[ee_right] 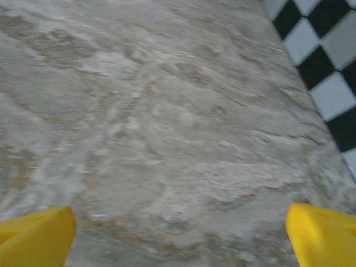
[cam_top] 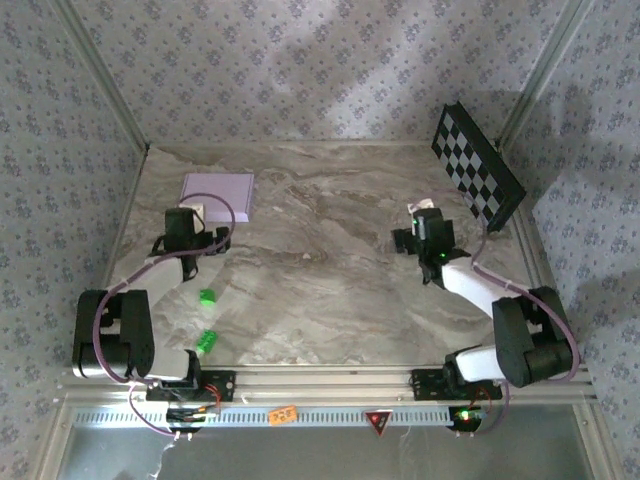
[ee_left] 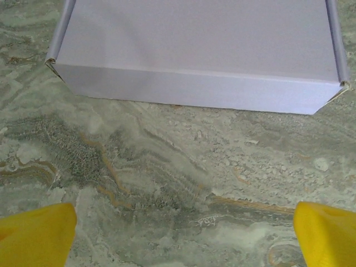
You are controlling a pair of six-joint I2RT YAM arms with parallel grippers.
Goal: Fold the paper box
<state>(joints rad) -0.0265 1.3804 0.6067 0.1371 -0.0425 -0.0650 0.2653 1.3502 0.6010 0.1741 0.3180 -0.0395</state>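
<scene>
We see the paper box (cam_top: 217, 193) folded shut, flat and lavender, at the far left of the table (cam_top: 330, 270); its inside is hidden. Our left gripper (ee_left: 181, 233) faces it with jaws spread wide, holding nothing; our right gripper (ee_right: 178, 233), likewise spread and empty, hovers near the checkerboard panel (cam_top: 478, 165).

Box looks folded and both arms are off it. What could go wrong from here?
1. The left fingers stand open just short of the paper box; any forward creep would likely shove it or dent its near wall.
2. The box's near corners show slight gaps, so a flap may spring loose.
3. The right fingers are open close to the checkerboard panel; a swing to the right could knock it.
</scene>
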